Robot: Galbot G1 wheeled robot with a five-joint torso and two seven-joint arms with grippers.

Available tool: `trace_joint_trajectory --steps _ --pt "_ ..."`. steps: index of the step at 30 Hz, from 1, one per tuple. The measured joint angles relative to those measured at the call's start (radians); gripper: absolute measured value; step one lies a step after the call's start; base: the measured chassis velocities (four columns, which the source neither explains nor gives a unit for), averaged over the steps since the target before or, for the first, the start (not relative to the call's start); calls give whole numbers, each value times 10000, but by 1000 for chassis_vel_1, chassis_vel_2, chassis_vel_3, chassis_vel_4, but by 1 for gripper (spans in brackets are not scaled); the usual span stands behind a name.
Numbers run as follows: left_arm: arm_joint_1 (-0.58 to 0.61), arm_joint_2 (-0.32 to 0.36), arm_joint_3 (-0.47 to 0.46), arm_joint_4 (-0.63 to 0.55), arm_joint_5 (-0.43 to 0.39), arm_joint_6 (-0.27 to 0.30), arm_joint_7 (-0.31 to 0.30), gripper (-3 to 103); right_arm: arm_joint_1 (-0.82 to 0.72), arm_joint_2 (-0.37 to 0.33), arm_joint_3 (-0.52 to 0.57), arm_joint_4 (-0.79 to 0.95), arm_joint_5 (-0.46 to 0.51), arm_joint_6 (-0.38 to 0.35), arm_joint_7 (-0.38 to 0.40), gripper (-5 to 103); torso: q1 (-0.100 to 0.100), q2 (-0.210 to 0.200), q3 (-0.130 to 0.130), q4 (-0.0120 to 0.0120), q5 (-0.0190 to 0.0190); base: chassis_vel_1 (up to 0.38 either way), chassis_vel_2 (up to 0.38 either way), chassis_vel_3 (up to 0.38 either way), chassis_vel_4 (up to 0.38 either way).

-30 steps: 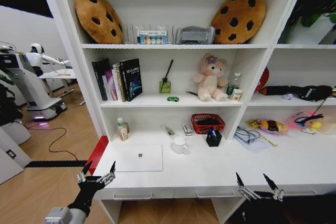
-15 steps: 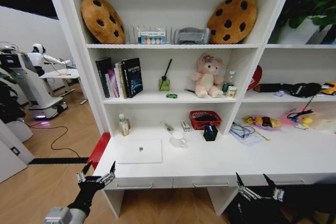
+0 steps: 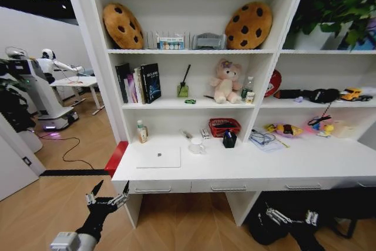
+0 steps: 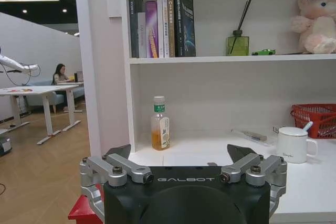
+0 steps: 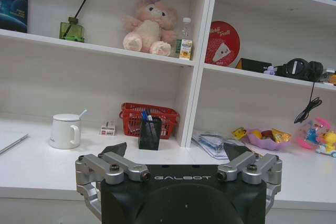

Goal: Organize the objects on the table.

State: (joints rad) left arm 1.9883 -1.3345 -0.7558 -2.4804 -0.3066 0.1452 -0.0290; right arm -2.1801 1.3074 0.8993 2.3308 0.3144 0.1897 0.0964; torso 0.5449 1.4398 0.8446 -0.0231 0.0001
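While both arms hang low before the table (image 3: 264,168), the head view shows the laptop (image 3: 159,157) closed flat on its left part and the green car (image 3: 190,101) on the shelf above. Left claw (image 3: 108,194) spread wide, empty. Right claw (image 3: 286,216) spread too, empty. Right wrist view: pens (image 5: 146,116) upright in a black holder (image 5: 149,134) beside the red basket (image 5: 150,117).

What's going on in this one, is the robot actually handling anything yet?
Not yet. The robot faces the long white desk and shelf unit with both arms low in front of the drawers. The left gripper and right gripper are open and hold nothing. The silver laptop lies closed on the desk's left part, the green toy car sits on the shelf above near the pink plush bear, and a white mug stands beside the laptop. Nothing is being touched.
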Motion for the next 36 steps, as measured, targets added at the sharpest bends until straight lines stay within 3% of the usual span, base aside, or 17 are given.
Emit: trace_joint_trajectory --steps 36 --pt "0 0 0 0 0 -1 0 100 0 0 0 0 0 0 0 100 3 -2 1 0 0 135 -138 -133 136"
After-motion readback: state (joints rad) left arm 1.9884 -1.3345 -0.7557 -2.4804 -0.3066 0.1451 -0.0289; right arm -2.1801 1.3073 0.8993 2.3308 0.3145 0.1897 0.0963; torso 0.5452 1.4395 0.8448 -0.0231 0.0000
